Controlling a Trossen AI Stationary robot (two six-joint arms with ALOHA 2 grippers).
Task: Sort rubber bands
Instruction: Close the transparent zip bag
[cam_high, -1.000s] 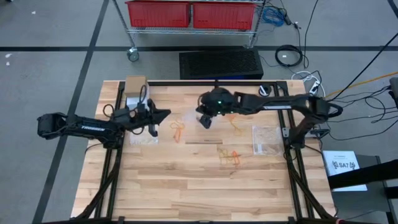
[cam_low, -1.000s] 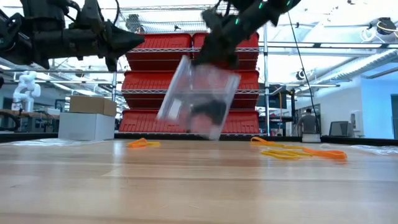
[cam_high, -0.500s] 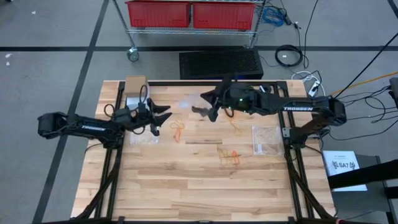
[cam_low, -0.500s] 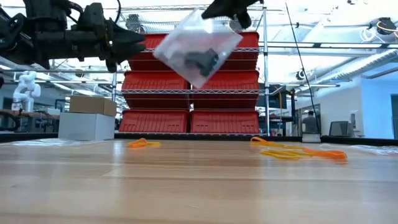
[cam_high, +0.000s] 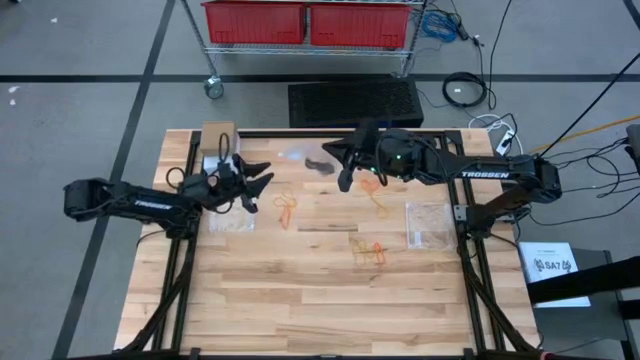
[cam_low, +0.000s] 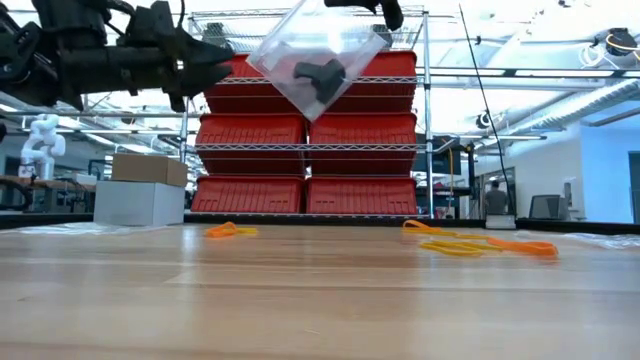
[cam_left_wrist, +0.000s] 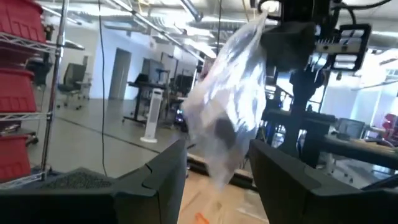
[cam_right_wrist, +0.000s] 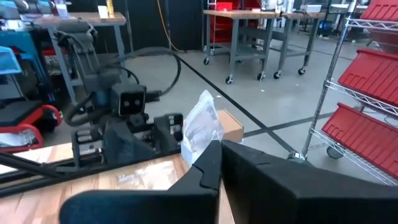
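Above the wooden worktop (cam_high: 300, 290), a light, floppy clear bag (cam_low: 320, 55) is clamped by the right claw (cam_high: 345, 168) at its edge; left claw (cam_high: 262, 178) is spread apart.

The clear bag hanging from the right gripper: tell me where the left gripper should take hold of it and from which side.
Grip the clear bag by its free lower corner, below the dark clump of black rubber bands. The right gripper pinches the top, so the bag hangs tilted in the air. The left gripper, jaws open, already faces it from the table's left, so a level approach from that side probably suits.
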